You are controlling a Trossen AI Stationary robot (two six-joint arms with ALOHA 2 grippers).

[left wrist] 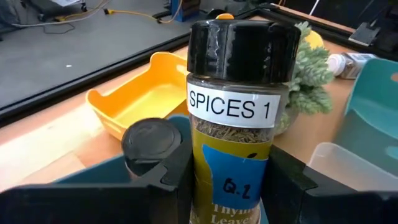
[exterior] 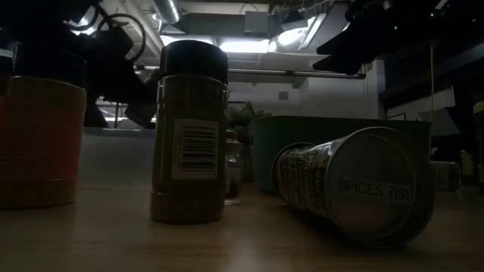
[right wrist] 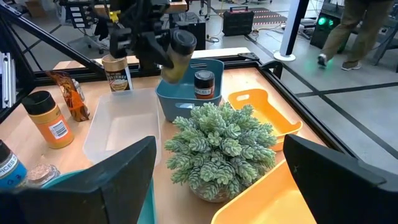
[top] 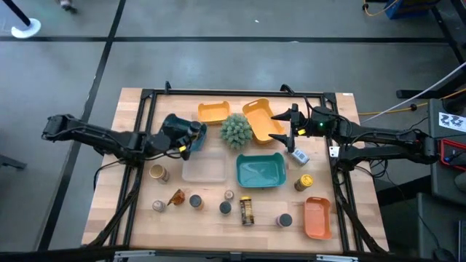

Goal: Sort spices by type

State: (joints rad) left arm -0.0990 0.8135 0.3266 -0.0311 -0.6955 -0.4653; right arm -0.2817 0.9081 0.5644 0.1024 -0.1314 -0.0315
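The left gripper (right wrist: 163, 55) reaches in from the table's left, its fingers clamped on a dark-capped spice jar (left wrist: 235, 118) held tilted above the dark blue bin (right wrist: 186, 99). The right gripper (top: 289, 126), fingers spread wide, hovers beside the green plant (top: 236, 130).

We note a light, matt wooden table top (top: 138, 218) with visible grain. The clear jar with glossy black plastic cap (left wrist: 239, 112) bears a white paper label. The yellow tray (left wrist: 134, 99) is smooth plastic; the translucent clear tray (right wrist: 118, 127) looks frosted plastic. The grey round tin (exterior: 355, 185) appears dull metal.
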